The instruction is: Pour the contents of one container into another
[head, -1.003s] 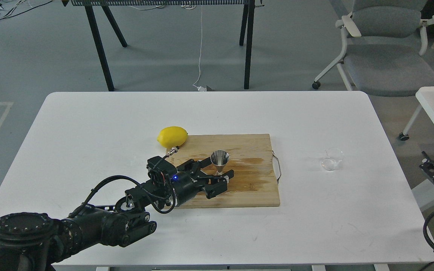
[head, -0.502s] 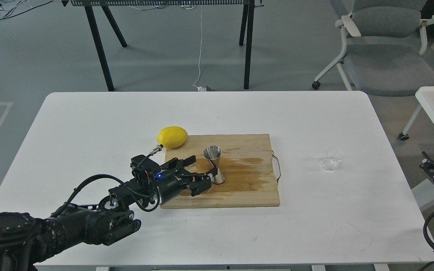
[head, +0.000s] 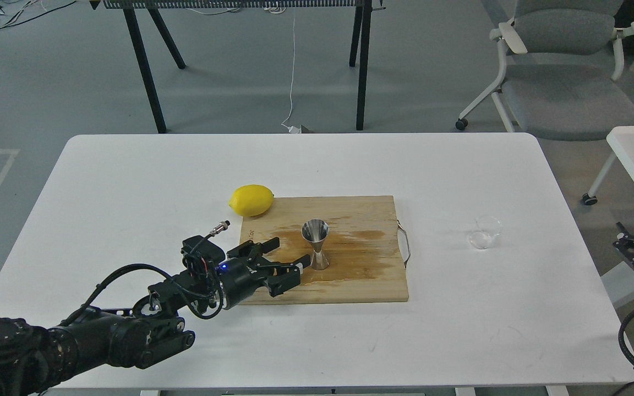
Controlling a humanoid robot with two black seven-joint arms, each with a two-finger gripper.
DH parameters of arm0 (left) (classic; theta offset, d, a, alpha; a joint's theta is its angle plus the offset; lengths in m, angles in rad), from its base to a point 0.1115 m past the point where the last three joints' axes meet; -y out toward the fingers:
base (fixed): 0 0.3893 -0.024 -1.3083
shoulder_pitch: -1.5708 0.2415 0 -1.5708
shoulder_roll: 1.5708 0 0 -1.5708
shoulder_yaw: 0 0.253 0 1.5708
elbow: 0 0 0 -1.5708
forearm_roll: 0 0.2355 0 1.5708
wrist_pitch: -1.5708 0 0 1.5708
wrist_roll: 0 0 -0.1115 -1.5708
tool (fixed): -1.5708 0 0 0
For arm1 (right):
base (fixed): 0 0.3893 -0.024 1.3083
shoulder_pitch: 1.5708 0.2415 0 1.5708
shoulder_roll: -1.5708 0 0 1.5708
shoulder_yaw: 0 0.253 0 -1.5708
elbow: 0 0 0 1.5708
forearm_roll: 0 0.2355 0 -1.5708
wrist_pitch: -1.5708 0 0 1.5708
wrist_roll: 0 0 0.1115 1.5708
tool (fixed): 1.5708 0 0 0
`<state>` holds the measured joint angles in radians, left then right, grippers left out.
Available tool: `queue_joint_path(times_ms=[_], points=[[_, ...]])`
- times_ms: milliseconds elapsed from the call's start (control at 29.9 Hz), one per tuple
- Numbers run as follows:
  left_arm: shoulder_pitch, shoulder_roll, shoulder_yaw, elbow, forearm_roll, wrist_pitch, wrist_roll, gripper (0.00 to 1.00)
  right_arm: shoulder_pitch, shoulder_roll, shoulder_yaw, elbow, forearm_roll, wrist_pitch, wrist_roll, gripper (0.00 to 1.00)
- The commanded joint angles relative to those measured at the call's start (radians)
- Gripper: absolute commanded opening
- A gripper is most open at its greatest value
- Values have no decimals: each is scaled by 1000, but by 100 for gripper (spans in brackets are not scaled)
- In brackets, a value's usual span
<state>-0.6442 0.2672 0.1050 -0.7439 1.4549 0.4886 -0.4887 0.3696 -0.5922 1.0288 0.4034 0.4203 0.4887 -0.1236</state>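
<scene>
Jigger (head: pixel 315 244) upright on wet cutting board (head: pixel 361 275), left gripper (head: pixel 289 253) spread apart just left, holding nothing; clear cup (head: pixel 485 232) far right.

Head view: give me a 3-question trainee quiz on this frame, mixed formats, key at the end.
1. True or false: the jigger lies on its side on the cutting board.
2. Multiple choice: the clear cup stands
A. on the board
B. on the white table, to the right of the board
C. inside the left gripper
3. Fill in: the yellow thing touching the board's far left corner is a ____.

Key
1. False; it stands upright.
2. B
3. lemon
</scene>
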Motion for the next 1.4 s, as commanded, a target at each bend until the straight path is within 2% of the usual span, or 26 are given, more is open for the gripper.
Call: queue_joint_path(times_ms=[0,100,134,268,468,702,769,903,1104,1371], points=[[-8,165,-22,-165,-10,0,0,99,0,-1,2,0,0,0,1,99],[0,320,-109,-294,-17,0,0,99,0,-1,2,2,0,0,1,99],[5,363,-158,-334,-36,-51,0,99,2,0,4,3,0,0,1,99],[41,487,-359,-443,-174,-388,0,99,2,-8,7,25,3,0,-14,99],[46,514,-649,-413,-462,-968,0,99,5,-17,19,113,15,0,-53,99],[34,512,-771,-232,-940,-977,0,99,-47,-26,54,328,138,0,-139,99],[34,512,-766,-168,-1144,-977,0,99,-86,-29,56,414,205,0,-139,99],[52,501,-760,-120,-1459,-977,0,99,-188,-31,74,488,319,0,-137,99],[109,460,-771,-126,-1804,-977,0,99,-392,-34,146,652,413,0,-130,99],[107,452,-771,-124,-1891,-977,0,99,-425,3,93,675,384,0,-130,99]])
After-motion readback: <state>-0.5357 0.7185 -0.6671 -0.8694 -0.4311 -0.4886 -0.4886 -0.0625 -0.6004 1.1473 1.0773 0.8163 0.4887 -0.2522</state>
